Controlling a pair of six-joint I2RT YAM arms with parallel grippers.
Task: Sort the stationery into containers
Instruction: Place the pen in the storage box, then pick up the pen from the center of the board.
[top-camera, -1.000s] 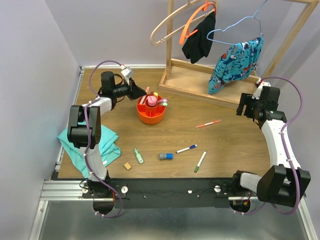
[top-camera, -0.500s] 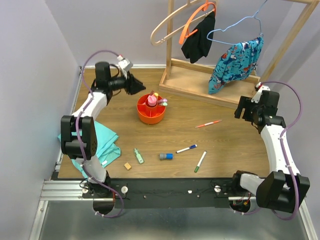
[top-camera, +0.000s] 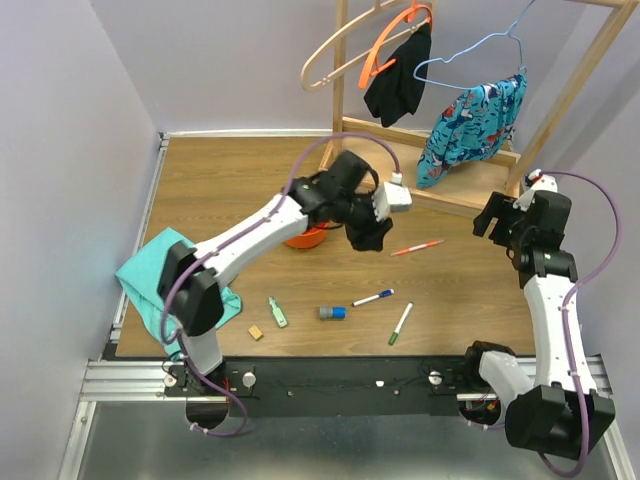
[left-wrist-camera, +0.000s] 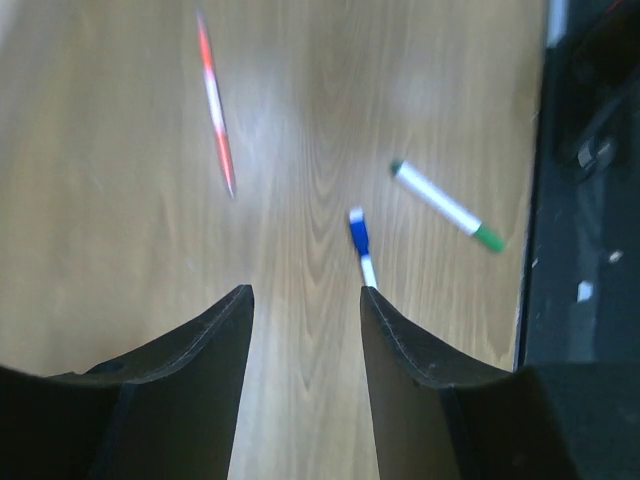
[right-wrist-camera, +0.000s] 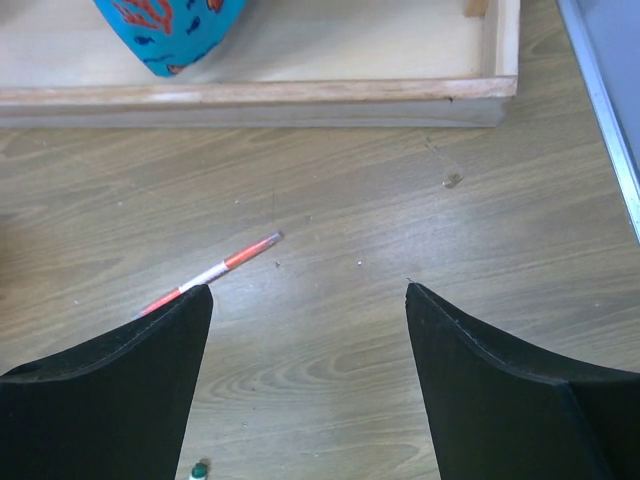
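1. Since the earlier frame the left arm has swung from the back-left corner across to mid-table. It now lies over the orange organiser (top-camera: 304, 240), which is mostly hidden beneath it.
2. The left claw (left-wrist-camera: 305, 292) is spread to a moderate gap with nothing between its fingers. It hangs above bare wood, with the pens ahead of it.
3. In the left wrist view, the red marker (left-wrist-camera: 215, 100) is far ahead. The blue marker (left-wrist-camera: 360, 240) lies just past the right fingertip, and the green marker (left-wrist-camera: 445, 205) is beside it, apart from it.
4. The right claw (right-wrist-camera: 308, 288) is spread wide and empty, at the right side of the table (top-camera: 220, 190) near the wooden rack base (right-wrist-camera: 260, 95). The red marker lies just beyond its left finger, not touching.
5. Loose near the front edge are the blue-grey piece (top-camera: 332, 313), the green highlighter (top-camera: 276, 312) and the tan cube (top-camera: 256, 332), all lying apart from one another.
6. The blue and green markers sit right of the blue-grey piece.
7. All of these items are outside the organiser, well apart from it.
8. The teal cloth (top-camera: 160, 275) hangs over the left table edge.
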